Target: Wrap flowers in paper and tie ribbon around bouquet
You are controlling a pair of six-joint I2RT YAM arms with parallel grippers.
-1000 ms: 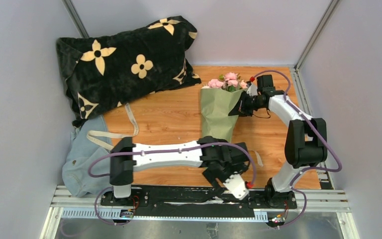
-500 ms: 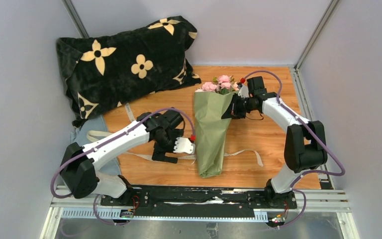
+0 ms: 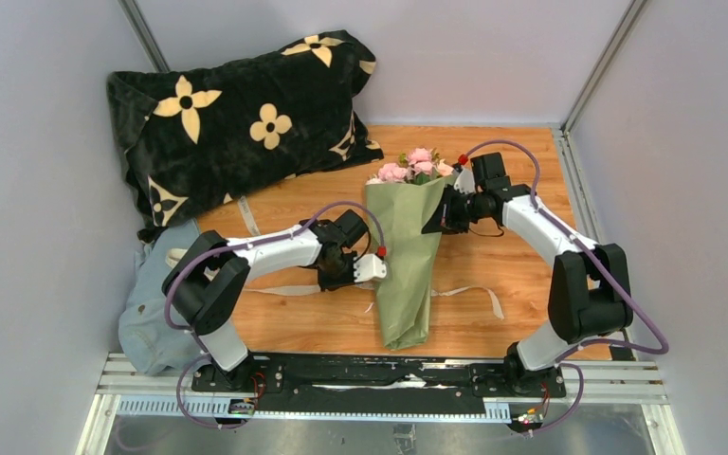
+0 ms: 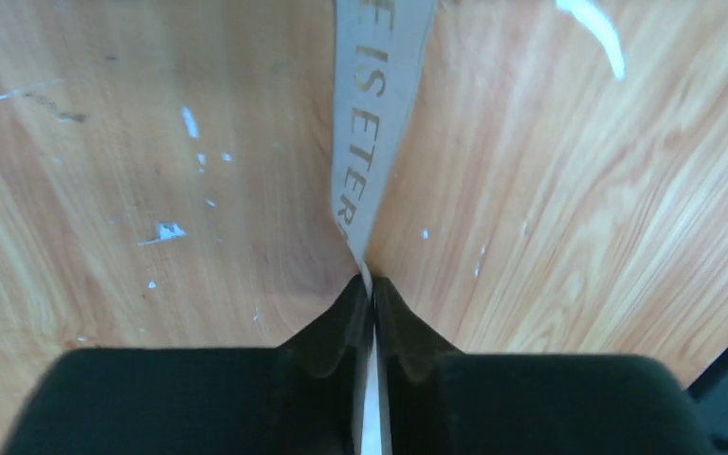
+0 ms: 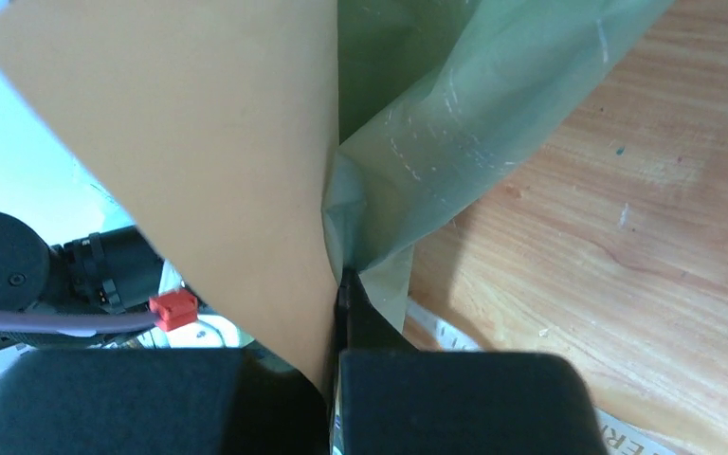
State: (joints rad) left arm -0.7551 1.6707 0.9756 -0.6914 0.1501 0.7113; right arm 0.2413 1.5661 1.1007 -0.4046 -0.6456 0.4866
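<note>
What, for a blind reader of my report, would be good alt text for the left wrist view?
The left claw is pinched shut on a flat cream ribbon with printed letters, seen from behind its two black fingers. The ribbon runs from there to the top edge over a scuffed wooden table.

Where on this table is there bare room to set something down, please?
Bare wood lies between the pillow and the bouquet, and between the bouquet and the right arm. The middle is crowded: left gripper on the ribbon, right gripper on the paper.
</note>
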